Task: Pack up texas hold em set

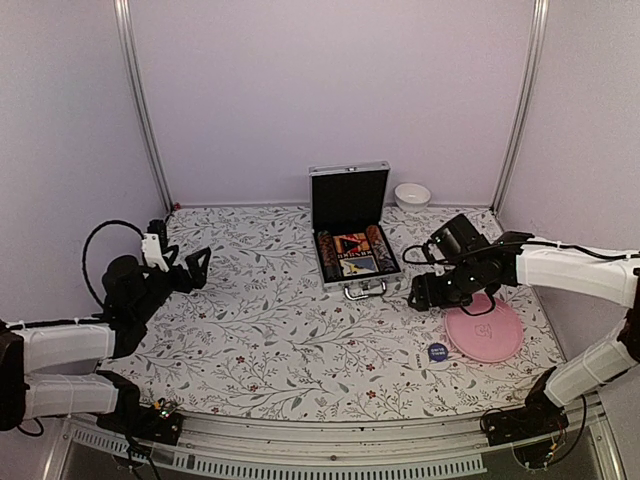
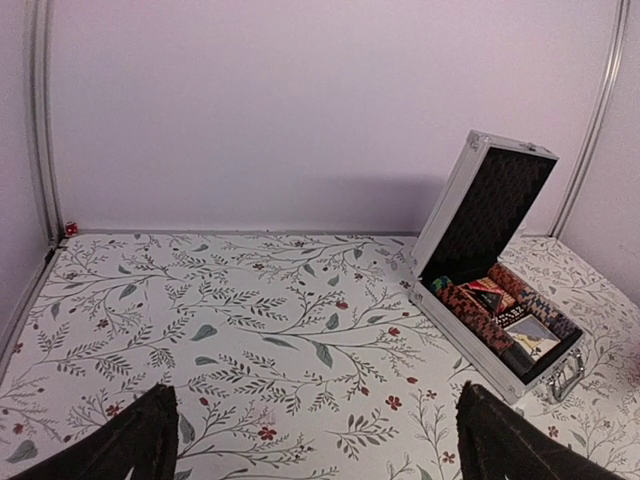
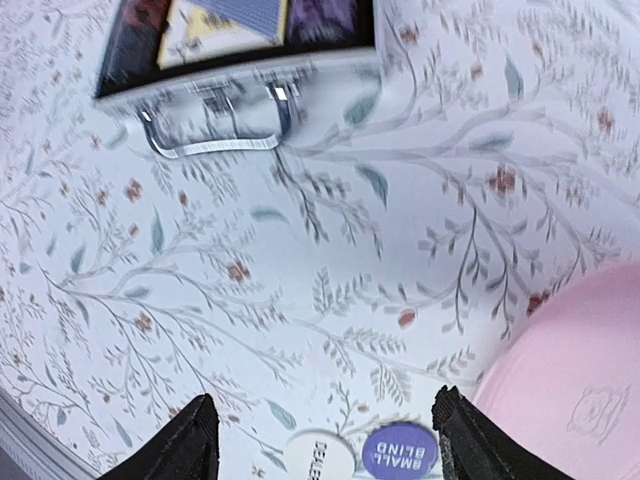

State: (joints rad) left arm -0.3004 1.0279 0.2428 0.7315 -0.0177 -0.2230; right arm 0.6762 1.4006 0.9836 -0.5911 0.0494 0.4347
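The silver case (image 1: 352, 283) lies open at the middle of the table, its black-lined lid (image 1: 349, 198) upright. Dark chip stacks (image 2: 478, 315) and card decks (image 1: 352, 250) fill its tray, and its metal handle (image 3: 212, 130) points toward the arms. A blue disc (image 3: 400, 452) marked "small blind" lies beside a white dealer disc (image 3: 320, 460) on the cloth, left of the pink plate. My right gripper (image 1: 420, 294) hovers open and empty between the case handle and these discs. At the far left my left gripper (image 1: 198, 267) is open and empty, well apart from the case.
A pink plate (image 1: 485, 330) sits at the right front, under my right arm. A white bowl (image 1: 412, 195) stands at the back wall, right of the case lid. Metal frame posts (image 1: 142, 100) rise at the back corners.
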